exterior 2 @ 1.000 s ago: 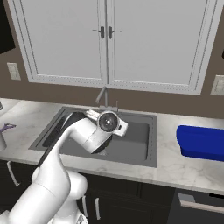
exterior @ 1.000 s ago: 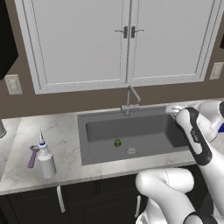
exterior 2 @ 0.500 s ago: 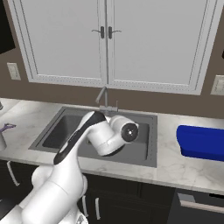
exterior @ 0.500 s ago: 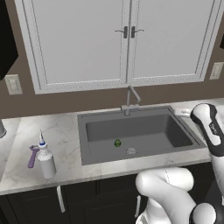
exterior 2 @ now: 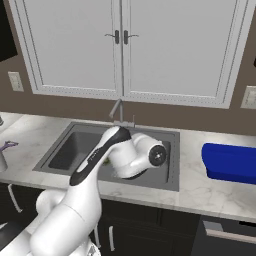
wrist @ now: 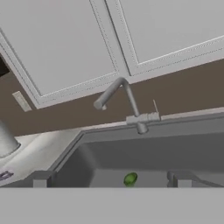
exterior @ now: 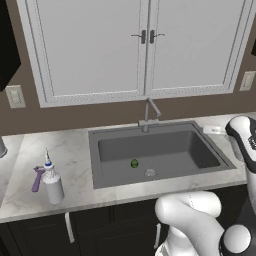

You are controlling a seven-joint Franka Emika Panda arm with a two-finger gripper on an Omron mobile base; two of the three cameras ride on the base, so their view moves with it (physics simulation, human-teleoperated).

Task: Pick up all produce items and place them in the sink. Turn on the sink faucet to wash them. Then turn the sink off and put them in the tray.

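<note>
1. Hand view: two small dark fingers (wrist: 42,179) spread wide apart, nothing between them, hovering at the near edge of the large dark grey rectangular sink (wrist: 175,146).
2. Between and beyond the tips, small round green lime (wrist: 130,178) lying on the basin floor, near the round silver drain (exterior: 150,172).
3. Behind the basin, slim grey metal faucet (wrist: 125,105) with angled spout.
4. On the pale marble counter (exterior: 70,155): white spray bottle with blue cap (exterior: 52,182) and purple tool (exterior: 37,178) left of the sink.
5. Flat bright blue tray (exterior 2: 231,162) well apart, to the right.
</note>
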